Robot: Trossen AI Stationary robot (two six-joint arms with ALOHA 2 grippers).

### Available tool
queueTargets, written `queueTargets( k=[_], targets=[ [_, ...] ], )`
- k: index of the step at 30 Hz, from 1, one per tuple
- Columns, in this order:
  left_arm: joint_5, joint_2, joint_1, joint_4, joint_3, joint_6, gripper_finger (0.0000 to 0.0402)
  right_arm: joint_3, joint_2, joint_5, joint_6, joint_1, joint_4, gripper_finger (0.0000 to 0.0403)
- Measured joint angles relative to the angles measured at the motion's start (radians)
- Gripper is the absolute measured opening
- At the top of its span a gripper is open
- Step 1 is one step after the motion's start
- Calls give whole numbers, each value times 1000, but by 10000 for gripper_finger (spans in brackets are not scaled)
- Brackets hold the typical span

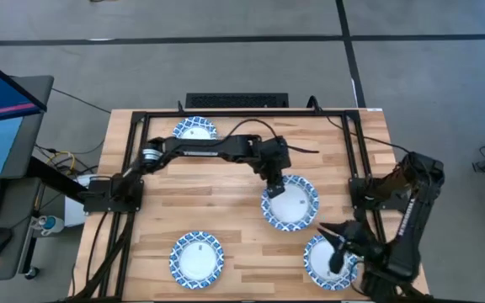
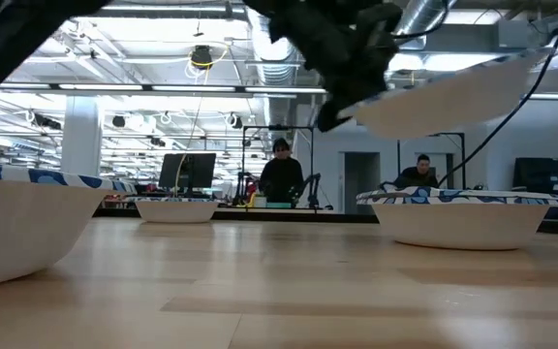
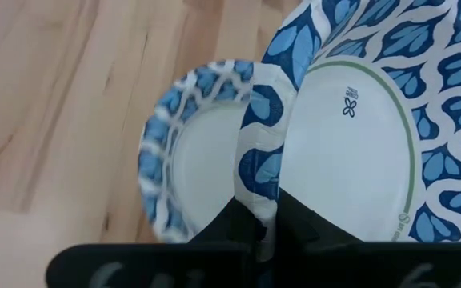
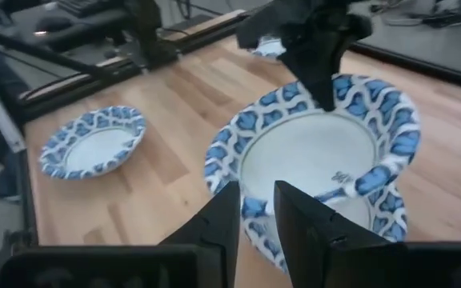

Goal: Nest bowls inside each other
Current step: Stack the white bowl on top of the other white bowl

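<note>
Pinching the patterned rim of a bowl (image 1: 291,200) in my left end effector (image 1: 274,187), I hold it tilted, with my fingers (image 3: 238,228) clamped on its far left edge. In my left wrist view that held bowl (image 3: 350,128) fills most of the picture, its white centre facing the camera, and a second bowl (image 3: 186,156) lies flat on the worktop (image 3: 54,112) just past it, partly overlapped by it. From table height the held bowl (image 2: 463,92) hangs clear above another bowl (image 2: 463,215) resting on the wood.

My right end effector (image 1: 340,244) sits at the near right corner, over the edge of a bowl (image 1: 327,261) that lies there. In my right wrist view its two dark fingers (image 4: 214,228) are set close on either side of the blue rim at the near edge of the bowl (image 4: 310,152) that fills that view; whether they actually clench the rim I cannot tell. Which bowl that is I cannot tell, though the left arm comes down onto its far rim.

Farther out, one bowl (image 1: 197,258) lies alone at the near left of the worktop (image 1: 226,189), well apart from both end effectors; it also shows in the right wrist view (image 4: 93,142). Another bowl (image 1: 194,130) rests at the far left edge, beside the left arm's elbow. Beyond the worktop, two people (image 2: 281,176) sit at desks in the room.
</note>
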Motion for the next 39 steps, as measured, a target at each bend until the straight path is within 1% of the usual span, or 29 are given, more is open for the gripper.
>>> queueTargets(
  k=[2, 4, 7, 9, 12, 15, 19, 25, 28, 39],
  targets=[
    [0, 43, 0, -26, 71, 7, 0, -48, -22, 9, 47, 40, -1, 103],
    [0, 83, 0, -55, 135, 6, 0, -92, -73, 13, 67, 63, -1, 103],
    [0, 132, 0, -109, 217, 6, 0, -153, -146, 18, 58, 75, 0, 103],
    [0, 155, 0, -115, 249, 6, 0, -192, -197, 42, 39, 73, -2, 103],
    [0, 173, 0, -121, 254, -1, 0, -257, -261, 127, 30, 73, -2, 103],
    [-14, 177, 3, -164, 253, -2, 0, -316, -310, 169, 41, 67, -1, 103],
    [-67, 176, 15, -171, 247, 11, 0, -371, -341, 168, 51, 52, 0, 103],
    [-61, 189, 49, -163, 248, -8, 0, -443, -358, 184, 93, 38, 9, 103],
    [-26, 194, 57, -174, 245, -8, 0, -467, -366, 203, 104, 37, 19, 103],
    [-18, 192, 57, -172, 228, 5, 0, -471, -397, 205, 79, 25, 3, 103]
  ],
)
